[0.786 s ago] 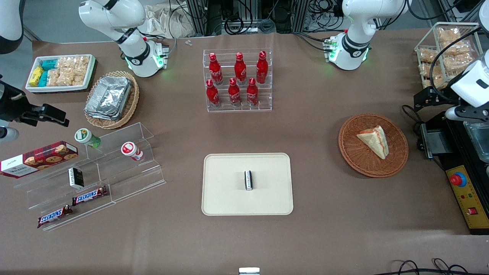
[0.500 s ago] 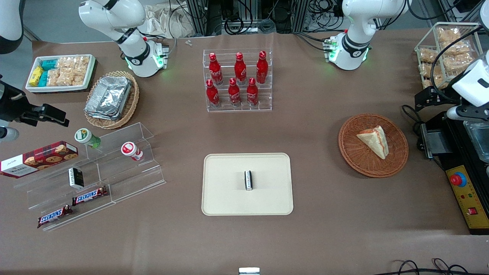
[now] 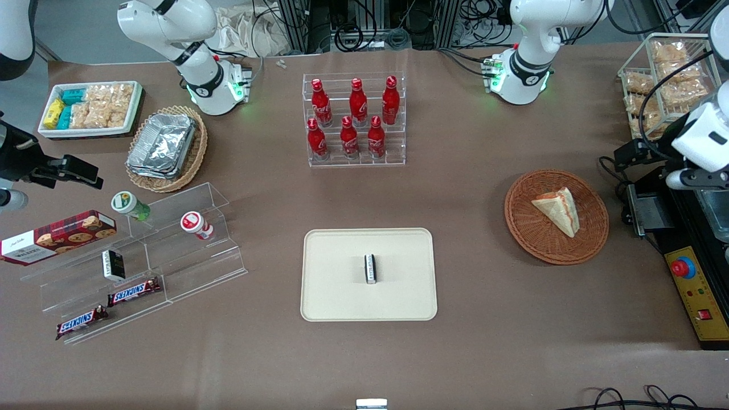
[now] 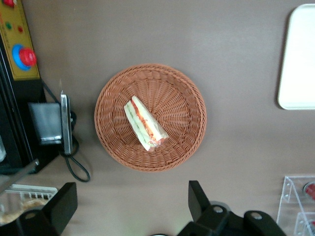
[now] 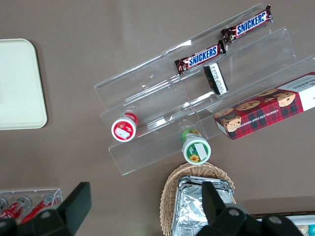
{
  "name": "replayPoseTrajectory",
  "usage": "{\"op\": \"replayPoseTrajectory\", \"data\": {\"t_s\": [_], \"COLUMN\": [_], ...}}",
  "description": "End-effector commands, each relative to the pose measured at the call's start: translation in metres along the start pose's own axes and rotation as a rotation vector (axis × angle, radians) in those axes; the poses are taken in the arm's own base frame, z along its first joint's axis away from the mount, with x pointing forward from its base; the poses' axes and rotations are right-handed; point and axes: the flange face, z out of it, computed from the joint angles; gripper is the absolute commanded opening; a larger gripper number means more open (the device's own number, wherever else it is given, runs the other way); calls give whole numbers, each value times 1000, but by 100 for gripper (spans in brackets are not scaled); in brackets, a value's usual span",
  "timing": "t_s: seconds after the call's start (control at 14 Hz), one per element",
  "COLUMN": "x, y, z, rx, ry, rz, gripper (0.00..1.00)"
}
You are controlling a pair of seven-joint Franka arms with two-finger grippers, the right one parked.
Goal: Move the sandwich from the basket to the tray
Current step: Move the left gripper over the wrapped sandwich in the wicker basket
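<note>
The gripper [image 4: 130, 209], fingers spread wide and holding nothing, is hanging high above the basket [image 4: 189, 140], lining up over the sandwich [image 4: 144, 123] lying inside it, well apart from the tray [image 3: 336, 296].

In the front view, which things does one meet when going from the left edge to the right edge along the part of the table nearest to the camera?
Snickers bars → tray with a small packet on it → basket holding the sandwich → control box with red button. The left arm's end effector hangs open above the table beside the basket.
</note>
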Motion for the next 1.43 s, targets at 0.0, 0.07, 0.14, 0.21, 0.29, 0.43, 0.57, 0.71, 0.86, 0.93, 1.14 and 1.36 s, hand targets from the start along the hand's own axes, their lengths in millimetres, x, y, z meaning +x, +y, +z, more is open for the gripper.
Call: {"op": "replayPoseTrajectory", "data": {"t_s": [0.0, 0.07, 0.14, 0.21, 0.29, 0.43, 0.57, 0.71, 0.86, 0.93, 1.14, 1.36], "x": [-5, -10, -15, -20, -27, -36, -37, -35, -33, -32, -32, -37], "y": [3, 4, 4, 4, 4, 3, 4, 5, 6, 6, 7, 4], "z": [31, 46, 62, 78, 95, 127, 145, 164, 186, 196, 223, 249], "rx": [14, 15, 11, 6, 7, 40, 41, 38, 33, 33, 31, 29], "ry": [10, 9, 26, 44, 45, 73, 67, 65, 68, 65, 59, 55], "rz": [-153, -211, -259, -314, -381, -443, -514, -585, -636, -653, -692, -709], "gripper": [100, 100, 100, 100, 100, 100, 100, 100, 100, 100, 100, 100]}}
